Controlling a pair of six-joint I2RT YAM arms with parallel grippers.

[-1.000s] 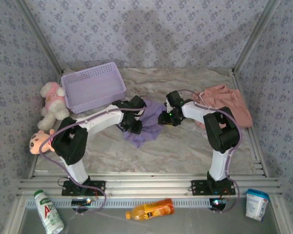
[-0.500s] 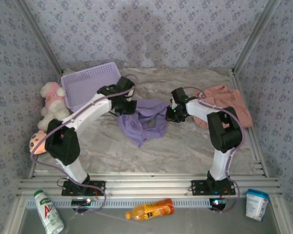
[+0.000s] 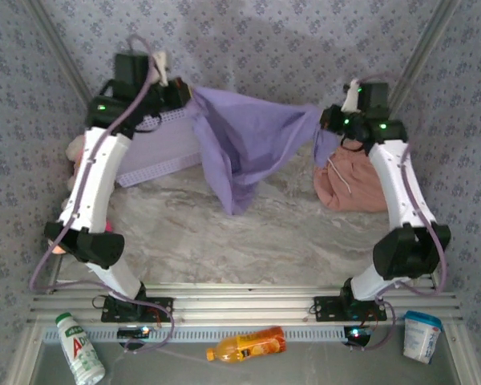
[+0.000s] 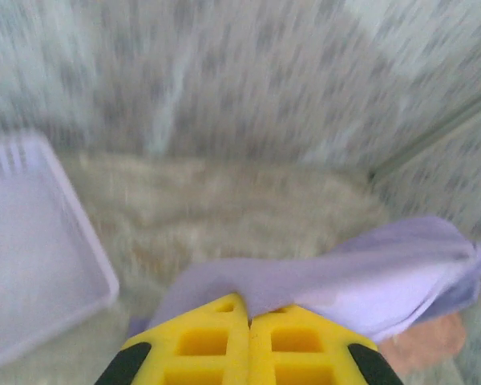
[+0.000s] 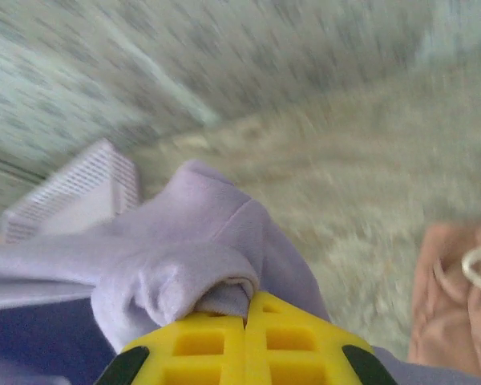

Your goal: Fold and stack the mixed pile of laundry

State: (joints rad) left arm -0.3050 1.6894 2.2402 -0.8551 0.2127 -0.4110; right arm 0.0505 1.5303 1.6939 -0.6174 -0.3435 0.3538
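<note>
Top external, left arm [image 3: 92, 180] and right arm [image 3: 397, 186] raised high, both jaws pinching the T-shirt [image 3: 248, 136], stretched between them

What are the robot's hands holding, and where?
The purple T-shirt hangs between them: left gripper pinches one end, right gripper the opposite end.

**Papered booth, marbled table**

On my top feed the back wall [image 3: 264, 40] and both side walls wear a grey-blue paper with a small flower print; slanted metal posts [image 3: 421, 52] mark the corners; the table [image 3: 248, 241] has a pale marbled top under even light, with soft shadows on the back wall; ribbed aluminium rails [image 3: 240, 301] run along its near edge; a grey ledge [image 3: 329, 365] lies below them.
</note>
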